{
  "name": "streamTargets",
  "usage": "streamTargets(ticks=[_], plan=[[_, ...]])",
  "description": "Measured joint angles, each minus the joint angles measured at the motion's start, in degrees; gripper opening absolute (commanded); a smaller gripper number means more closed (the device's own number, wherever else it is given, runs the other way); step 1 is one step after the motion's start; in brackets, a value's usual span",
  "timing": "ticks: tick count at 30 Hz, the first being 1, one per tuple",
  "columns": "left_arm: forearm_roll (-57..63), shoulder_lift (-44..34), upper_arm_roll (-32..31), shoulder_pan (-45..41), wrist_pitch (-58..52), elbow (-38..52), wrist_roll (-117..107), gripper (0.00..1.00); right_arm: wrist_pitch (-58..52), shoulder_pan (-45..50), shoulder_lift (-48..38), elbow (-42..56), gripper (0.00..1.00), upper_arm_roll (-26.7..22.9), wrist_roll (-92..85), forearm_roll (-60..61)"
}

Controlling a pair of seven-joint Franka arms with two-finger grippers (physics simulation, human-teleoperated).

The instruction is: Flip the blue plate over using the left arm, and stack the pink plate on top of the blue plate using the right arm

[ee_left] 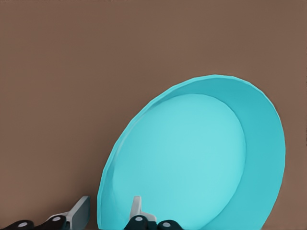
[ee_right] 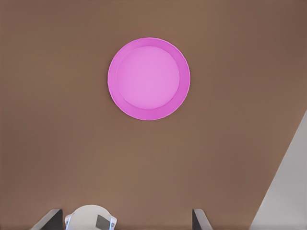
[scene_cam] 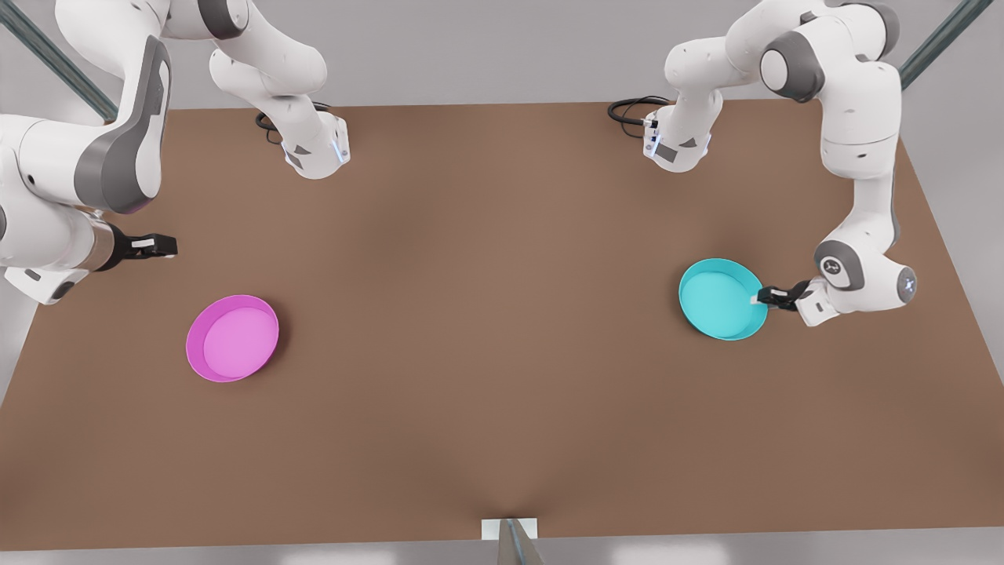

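Left gripper (scene_cam: 759, 297) jaws stand open astride the blue plate (scene_cam: 718, 298) rim (hollow up); right gripper (scene_cam: 169, 246) jaws apart.

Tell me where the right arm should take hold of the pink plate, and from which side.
Grip the upright rim of the pink plate, one finger inside and one outside; it lies flat, open side up, so only the rim offers an edge. Probably come from above at the arc nearest the right pincer, which waits open, apart from it. The left pincer straddles the blue plate rim.
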Motion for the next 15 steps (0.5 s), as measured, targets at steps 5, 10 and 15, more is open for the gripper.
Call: streamTargets(ticks=[5, 10, 15], plan=[[0.0, 0.8, 0.0, -0.2, 0.5, 0.2, 0.9, 0.49, 0.0, 0.0, 0.1, 0.0, 1.00, 0.0, 0.0, 0.0], [0.0, 1.1, 0.0, -0.1, 0.7, 0.3, 1.5, 0.44, 0.0, 0.0, 0.2, 0.0, 1.00, 0.0, 0.0, 0.0], [0.0, 1.1, 0.0, -0.4, 0.8, 0.3, 1.9, 0.34, 0.0, -0.5, 0.3, 0.0, 1.00, 0.0, 0.0, 0.0]])
